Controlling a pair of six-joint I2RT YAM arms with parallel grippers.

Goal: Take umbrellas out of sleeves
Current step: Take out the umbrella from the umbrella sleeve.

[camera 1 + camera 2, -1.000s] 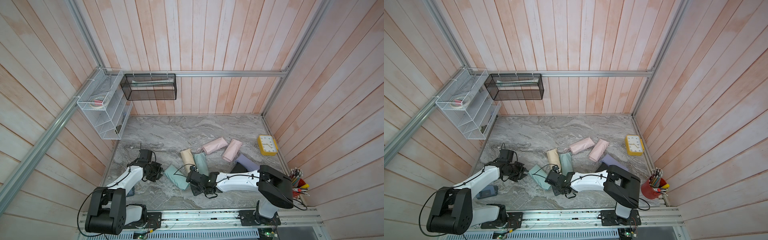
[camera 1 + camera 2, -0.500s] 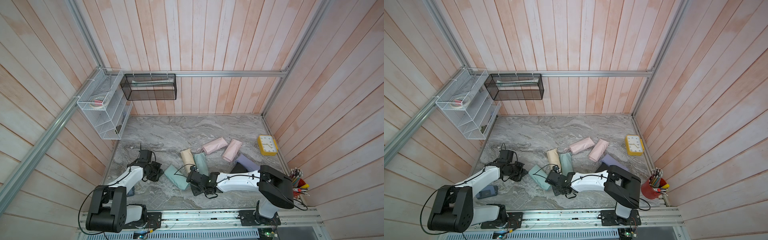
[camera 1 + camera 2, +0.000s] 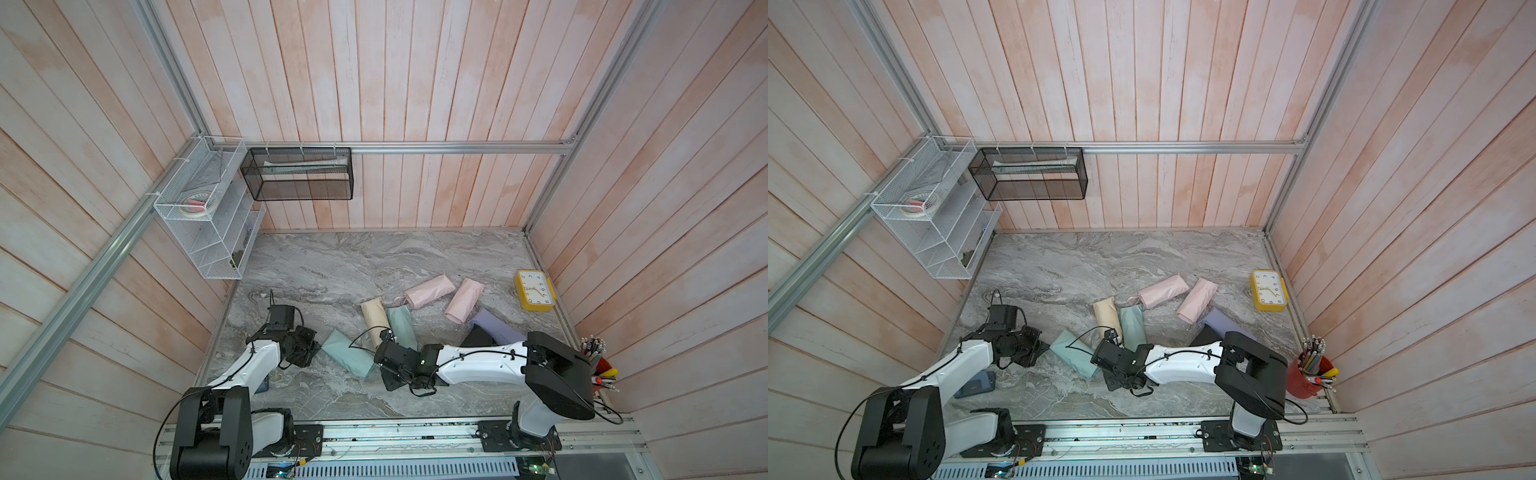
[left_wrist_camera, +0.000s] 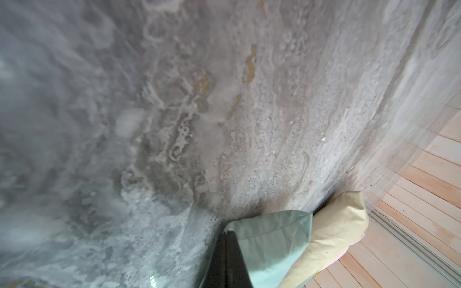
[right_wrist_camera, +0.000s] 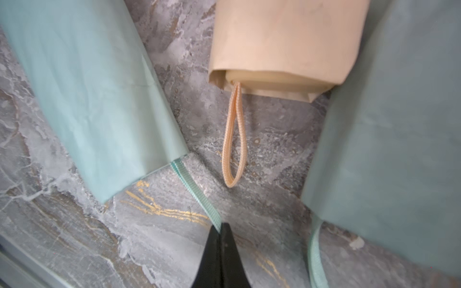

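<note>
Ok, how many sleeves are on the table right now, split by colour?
mint sleeves: 2
pink sleeves: 2
cream sleeve: 1
lavender sleeve: 1
black sleeve: 1 (partly hidden by the right arm)
Total: 7

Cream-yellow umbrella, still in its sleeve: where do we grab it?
By its wrist loop: it trails free out of the cream-yellow sleeve's open mouth, which faces the robot. Come in from that near side; the handle sits recessed, probably harder to pinch.
</note>
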